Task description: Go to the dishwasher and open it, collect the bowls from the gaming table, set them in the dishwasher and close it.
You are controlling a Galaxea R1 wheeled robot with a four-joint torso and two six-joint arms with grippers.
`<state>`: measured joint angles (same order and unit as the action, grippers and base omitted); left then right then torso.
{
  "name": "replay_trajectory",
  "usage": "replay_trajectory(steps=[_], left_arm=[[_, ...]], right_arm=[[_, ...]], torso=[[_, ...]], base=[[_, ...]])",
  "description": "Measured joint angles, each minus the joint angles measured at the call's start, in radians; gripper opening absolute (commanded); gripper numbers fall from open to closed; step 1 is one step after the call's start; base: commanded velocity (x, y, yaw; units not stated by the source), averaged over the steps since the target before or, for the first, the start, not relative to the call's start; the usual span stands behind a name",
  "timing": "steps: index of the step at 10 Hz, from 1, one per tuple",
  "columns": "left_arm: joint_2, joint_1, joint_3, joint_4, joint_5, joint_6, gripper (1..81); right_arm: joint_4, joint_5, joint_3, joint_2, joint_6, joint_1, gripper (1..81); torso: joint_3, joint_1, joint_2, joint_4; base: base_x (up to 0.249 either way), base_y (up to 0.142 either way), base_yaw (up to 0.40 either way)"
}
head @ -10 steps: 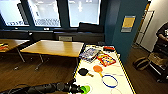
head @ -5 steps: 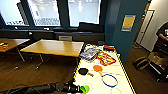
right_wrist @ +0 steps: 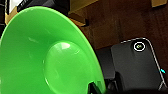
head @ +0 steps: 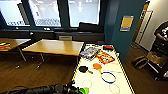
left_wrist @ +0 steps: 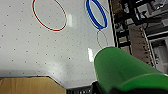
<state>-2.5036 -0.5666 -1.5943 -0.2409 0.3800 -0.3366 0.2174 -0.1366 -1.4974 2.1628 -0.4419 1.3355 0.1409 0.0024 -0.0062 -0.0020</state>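
Left gripper (head: 79,90) sits at the near edge of the white table (head: 98,86), with the green bowl (head: 84,90) right against it. Whether it is pinching the bowl or spread I cannot tell. Left wrist view has the bowl's outer wall (left_wrist: 120,67) close up over the table top. Right wrist view looks into the same bowl (right_wrist: 50,55) with wood floor behind it; the right gripper's state I cannot tell either.

Ahead of the left gripper on the table are what look like a dark paddle (head: 83,68) and an orange paddle (head: 97,66), near each other. A blue ring (head: 108,77) lies ahead and to its right, and the colourful boxes (head: 105,58) are well beyond.

Judged step: collecting bowls, green one in hand. To do it well:
- keep the green bowl level and close in
- lift it clear of the table edge
- take it to the dishwasher, avoiding the ring
- mind the person (head: 162,32) far off to the right
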Motion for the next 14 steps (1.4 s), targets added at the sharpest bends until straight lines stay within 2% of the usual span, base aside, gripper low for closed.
replay_trajectory(steps=[7, 12, 14], left_arm=[[0.046, -0.081, 0.028, 0.003, -0.039, 0.001, 1.0], [0.052, -0.137, 0.03, 0.034, -0.058, 0.004, 1.0], [0.055, -0.163, 0.03, 0.037, -0.075, 0.018, 1.0]], right_arm=[[0.001, 0.027, -0.022, 0.029, -0.001, -0.018, 1.0], [0.001, 0.051, -0.056, 0.056, -0.001, -0.031, 1.0], [0.001, 0.057, -0.085, 0.078, -0.001, -0.031, 1.0]], torso=[[0.0, 0.0, 0.0, 0.0], [0.0, 0.0, 0.0, 0.0], [0.0, 0.0, 0.0, 0.0]], base=[[-0.108, 0.0, 0.0], [-0.119, 0.0, 0.0], [-0.119, 0.0, 0.0]])
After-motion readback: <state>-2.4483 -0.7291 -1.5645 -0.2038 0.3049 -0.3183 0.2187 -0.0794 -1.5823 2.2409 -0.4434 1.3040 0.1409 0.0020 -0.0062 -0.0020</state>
